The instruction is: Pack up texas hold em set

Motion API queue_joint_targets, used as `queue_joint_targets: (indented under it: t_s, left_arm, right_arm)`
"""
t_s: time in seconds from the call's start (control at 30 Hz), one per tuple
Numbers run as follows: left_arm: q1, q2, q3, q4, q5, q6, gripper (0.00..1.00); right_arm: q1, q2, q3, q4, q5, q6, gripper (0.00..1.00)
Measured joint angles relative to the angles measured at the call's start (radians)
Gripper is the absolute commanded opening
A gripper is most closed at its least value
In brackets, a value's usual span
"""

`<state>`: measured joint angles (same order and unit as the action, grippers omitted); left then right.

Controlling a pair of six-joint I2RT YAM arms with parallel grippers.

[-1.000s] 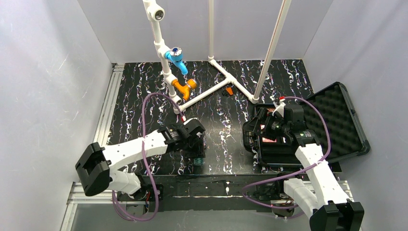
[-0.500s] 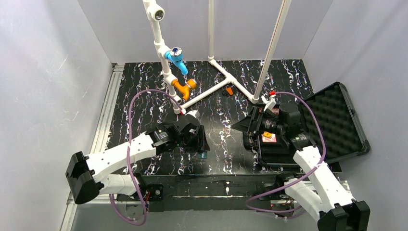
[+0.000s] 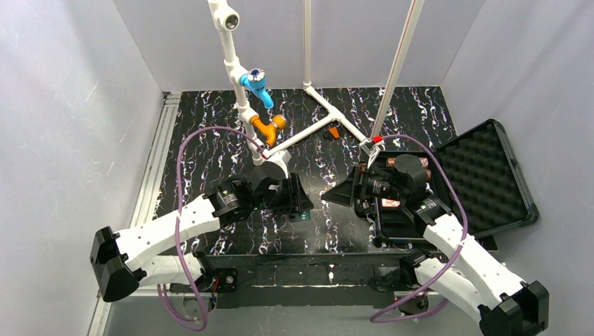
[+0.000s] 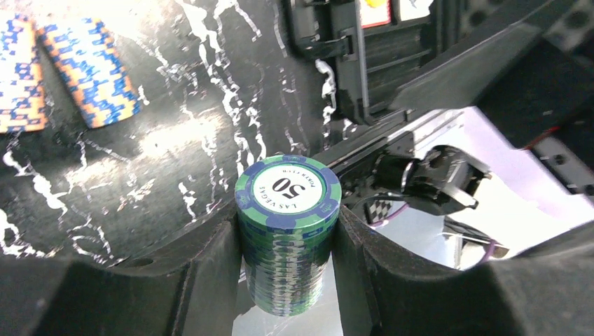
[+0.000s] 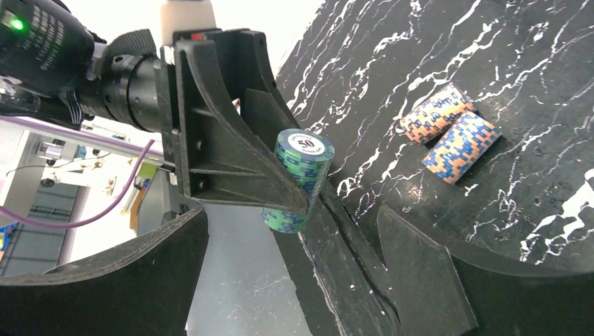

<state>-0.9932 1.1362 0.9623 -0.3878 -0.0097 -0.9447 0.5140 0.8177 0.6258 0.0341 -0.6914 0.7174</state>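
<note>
My left claw (image 4: 288, 225) is part-way closed and has hold of a stack of green-and-blue poker chips (image 5: 298, 178), one finger pressed against each side. The top chip reads 50. The stack is held tilted in the air above the middle of the marbled table (image 3: 203, 126), just left of the case. Its base is clear of the surface.

My right claw (image 3: 340, 194) is spread wide with nothing in it. It points left toward the held stack, out past the left edge of the black case (image 3: 490, 175).

The case lies open on the right side, its foam-lined lid folded back to the far right. Reddish-brown chips (image 3: 406, 162) sit at the far end of its base, and a red-and-white card deck (image 3: 391, 203) nearer.

Two orange-and-blue chip stacks (image 5: 461, 147) lie on their sides on the tabletop, touching each other.
</note>
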Motion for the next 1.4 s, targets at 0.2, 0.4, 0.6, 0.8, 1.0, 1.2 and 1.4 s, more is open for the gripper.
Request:
queue_joint_targets:
  t_s: [0.2, 0.4, 0.6, 0.8, 1.0, 1.2, 1.4]
  left_arm:
    - [0.0, -0.024, 0.0, 0.095, 0.0, -0.014, 0.0]
    - [0.0, -0.043, 0.002, 0.179, 0.003, -0.02, 0.0]
    - [0.0, -0.049, 0.002, 0.252, 0.004, -0.028, 0.0]
    - [0.0, -0.049, 0.002, 0.309, 0.028, -0.045, 0.0]
    - [0.0, -0.048, 0.002, 0.348, 0.046, -0.063, 0.0]
    - [0.003, -0.048, 0.002, 0.352, 0.039, -0.066, 0.0]
    - [0.005, -0.045, 0.002, 0.357, 0.03, -0.065, 0.0]
  right_arm:
    - [0.066, 0.0, -0.028, 0.066, 0.005, 0.022, 0.98]
    - [0.1, 0.0, -0.029, 0.111, 0.008, 0.039, 0.97]
    - [0.127, 0.003, -0.034, 0.169, 0.018, 0.06, 0.94]
    - [0.152, 0.022, -0.034, 0.217, 0.034, 0.073, 0.81]
    - [0.17, 0.035, -0.034, 0.235, 0.073, 0.089, 0.72]
    - [0.187, 0.02, -0.072, 0.309, 0.132, 0.149, 0.61]
    - [0.195, 0.014, -0.083, 0.335, 0.159, 0.182, 0.41]
